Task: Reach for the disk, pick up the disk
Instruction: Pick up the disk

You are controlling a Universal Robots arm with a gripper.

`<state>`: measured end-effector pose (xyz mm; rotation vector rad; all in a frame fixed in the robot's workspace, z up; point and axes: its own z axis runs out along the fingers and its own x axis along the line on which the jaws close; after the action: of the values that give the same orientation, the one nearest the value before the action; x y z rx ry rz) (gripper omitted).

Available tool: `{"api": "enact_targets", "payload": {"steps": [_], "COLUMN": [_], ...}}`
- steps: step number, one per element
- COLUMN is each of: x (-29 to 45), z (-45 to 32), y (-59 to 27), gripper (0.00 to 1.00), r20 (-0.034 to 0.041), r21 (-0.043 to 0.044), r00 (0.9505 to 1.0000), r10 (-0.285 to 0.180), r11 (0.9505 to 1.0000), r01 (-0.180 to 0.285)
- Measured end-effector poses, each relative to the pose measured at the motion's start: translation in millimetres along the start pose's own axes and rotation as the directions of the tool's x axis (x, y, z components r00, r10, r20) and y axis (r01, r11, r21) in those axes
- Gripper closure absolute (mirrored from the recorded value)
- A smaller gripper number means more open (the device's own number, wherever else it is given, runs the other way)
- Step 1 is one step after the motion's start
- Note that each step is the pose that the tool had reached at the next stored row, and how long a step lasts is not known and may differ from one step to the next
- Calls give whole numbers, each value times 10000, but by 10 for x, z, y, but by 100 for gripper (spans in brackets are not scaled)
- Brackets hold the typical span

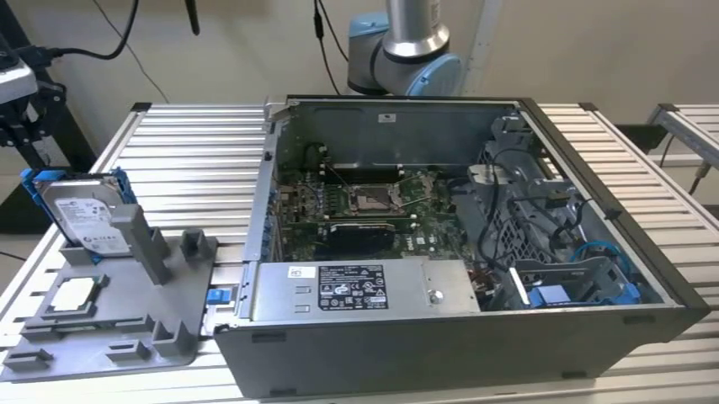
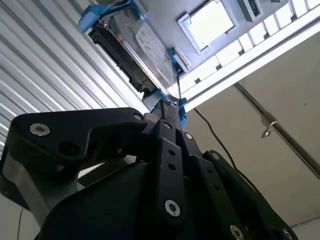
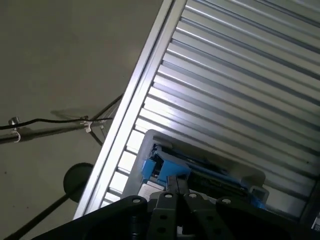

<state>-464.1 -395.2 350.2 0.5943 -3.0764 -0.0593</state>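
Well, I'm in the reach, and the pick-up has not begun. The disk stands upright on its edge in a grey holder at the exterior view's left, on the slatted worktop. It is well apart from the open computer case in the middle. A small square chip lies flat in the same holder, nearer than the disk, and it is not my target.

In the second wrist view my gripper points toward the disk. I can see the silver face with its white label, framed by the blue bracket. My fingertips line up with the bracket's corner, but I judge that they only overlap it in the picture and do not touch it. In the first wrist view I see the disk edge-on, seated in the holder.

My gripper is narrow. The fingers are drawn together with no gap I can make out, and nothing is held between them.

As I judge it, a grasp calls for two things — fingers spread wide enough to span the disk's thin body, and an approach square to its top edge. A tilted approach could jam the bracket against the holder's uprights on the lift.
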Motion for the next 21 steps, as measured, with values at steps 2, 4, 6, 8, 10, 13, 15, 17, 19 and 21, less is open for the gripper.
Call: {"api": "enact_targets", "payload": {"steps": [2,4,6,8,10,13,15,17,19,21], "x": [0,0,0,0,0,0,0,0,0,0], "z": [0,0,0,0,0,0,0,0,0,0], "y": [0,0,0,0,0,0,0,0,0,0], "gripper": [100,100,100,100,100,100,100,100,100,100], "r20": [1,1,0,-7,-16,-35,-48,-63,-77,-90], "r21": [0,0,0,0,0,-1,-2,-5,-7,-10], "r00": [10000,10000,10000,9998,9990,9958,9918,9863,9798,9720], "r10": [-1,-2,-42,-206,-441,-915,-1278,-1646,-2000,-2349], "r11": [10000,10000,10000,9998,9990,9958,9918,9864,9798,9720], "r01": [1,2,42,206,441,915,1278,1646,2000,2349]}}
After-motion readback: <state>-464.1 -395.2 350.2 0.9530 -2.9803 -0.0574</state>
